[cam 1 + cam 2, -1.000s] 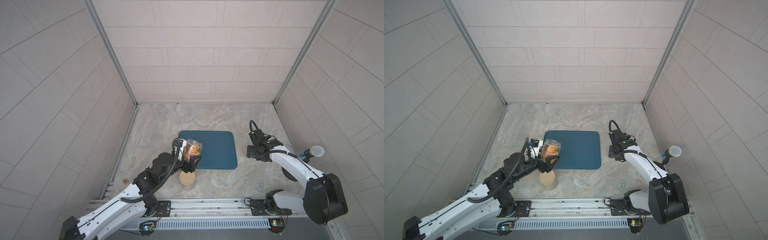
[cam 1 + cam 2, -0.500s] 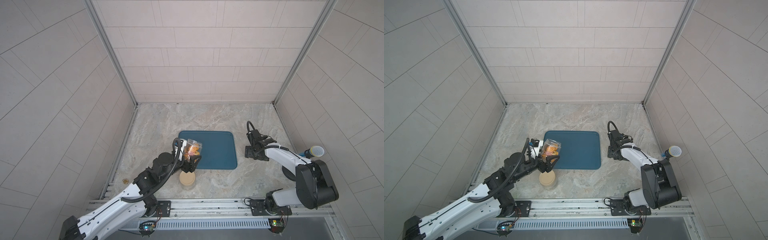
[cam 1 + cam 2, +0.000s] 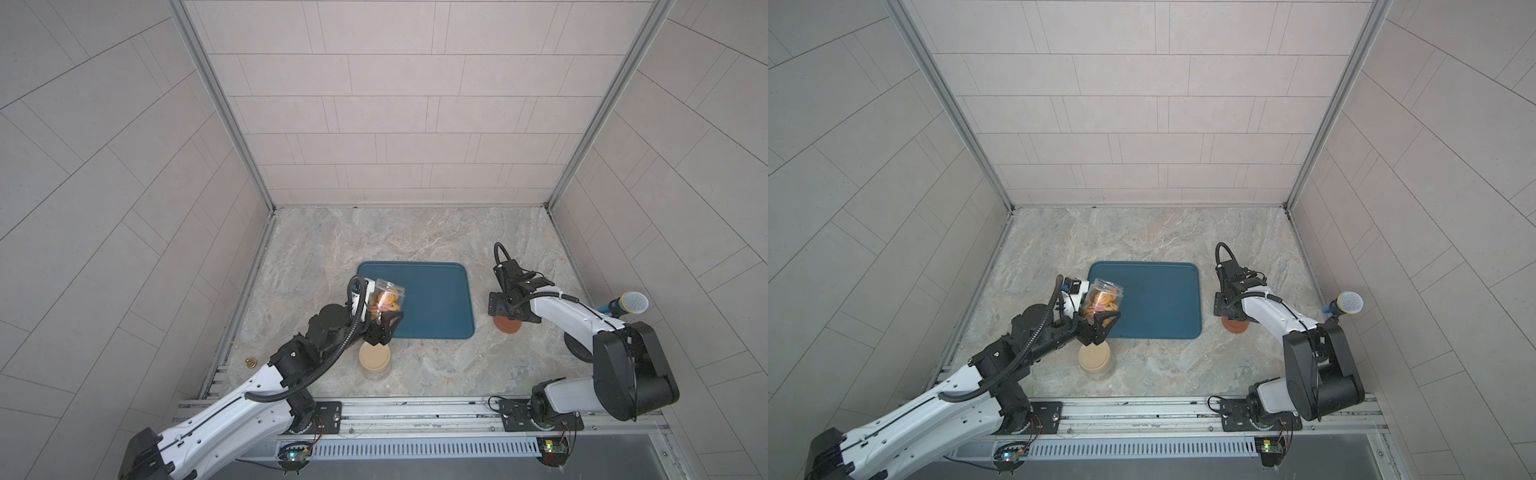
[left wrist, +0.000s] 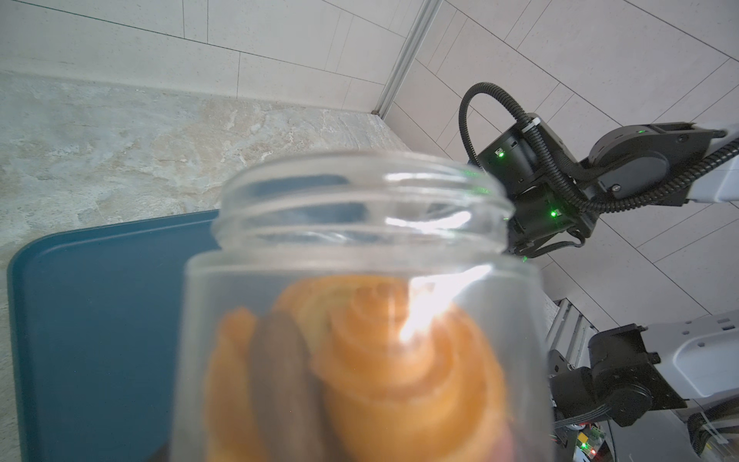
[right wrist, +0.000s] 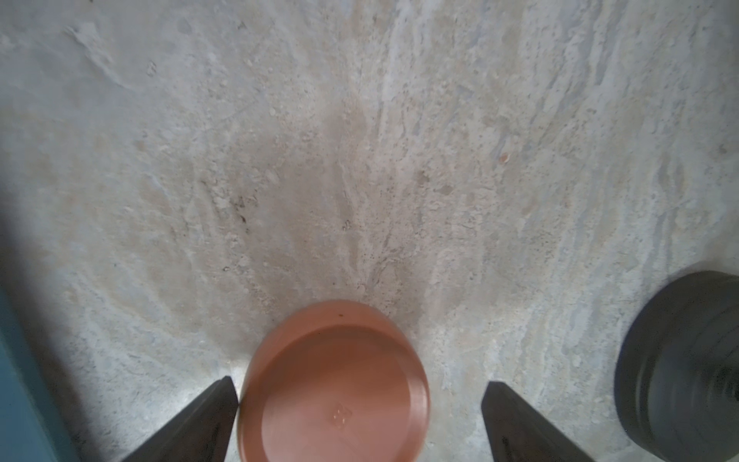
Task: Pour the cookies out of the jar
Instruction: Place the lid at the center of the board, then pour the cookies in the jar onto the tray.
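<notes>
Right wrist — right gripper (image 5: 360, 380) spread astride lid (image 5: 336, 388); left gripper (image 3: 384, 320) grips jar (image 3: 390, 291).

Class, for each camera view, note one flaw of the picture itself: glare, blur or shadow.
Left wrist view: the jar is too close, soft-edged, with white glare across the cookies. Right wrist view: the lid is slightly blurred, a soft shadow darkens the table next to it. Both top views: sharp, evenly lit.

- I can read no word, brand or number in any of my views.
- The reddish-brown lid (image 5: 332, 360) under my right gripper (image 5: 358, 382) bears a small embossed mark (image 5: 340, 416) near its middle, too blurred to make out.
</notes>
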You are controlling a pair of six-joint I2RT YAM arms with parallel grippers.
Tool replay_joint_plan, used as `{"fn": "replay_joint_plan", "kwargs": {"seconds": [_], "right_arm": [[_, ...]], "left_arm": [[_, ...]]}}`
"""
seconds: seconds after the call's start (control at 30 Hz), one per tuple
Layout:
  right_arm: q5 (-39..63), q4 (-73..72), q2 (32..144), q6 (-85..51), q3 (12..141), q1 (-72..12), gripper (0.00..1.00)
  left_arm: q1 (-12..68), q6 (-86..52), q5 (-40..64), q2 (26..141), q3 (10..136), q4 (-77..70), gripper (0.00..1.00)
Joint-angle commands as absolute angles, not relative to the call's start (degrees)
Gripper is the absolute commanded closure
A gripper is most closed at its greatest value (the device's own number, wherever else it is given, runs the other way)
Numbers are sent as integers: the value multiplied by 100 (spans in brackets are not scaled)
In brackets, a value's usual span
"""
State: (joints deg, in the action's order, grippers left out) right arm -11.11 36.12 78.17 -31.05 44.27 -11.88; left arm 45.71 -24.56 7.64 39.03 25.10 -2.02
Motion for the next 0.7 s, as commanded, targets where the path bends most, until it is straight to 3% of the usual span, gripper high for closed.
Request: {"fn": "replay_joint_plan", "kwargs": {"seconds": [0.0,0.43,0.67], "right_arm": [[-1396,4188,7223,-3090,4750,-1280,0],[-1730,5983,5429,-3542,5891,-2418,6],[-1736,6143,4993,-3605,5775,-2441,7]], "left_arm": [[4546,-2365,811,3850,2751,-862,100],[4544,-2177,1973,4975,3258,-1765,100],[4535,-1302,2518,6181,3908,-1547,100]]}}
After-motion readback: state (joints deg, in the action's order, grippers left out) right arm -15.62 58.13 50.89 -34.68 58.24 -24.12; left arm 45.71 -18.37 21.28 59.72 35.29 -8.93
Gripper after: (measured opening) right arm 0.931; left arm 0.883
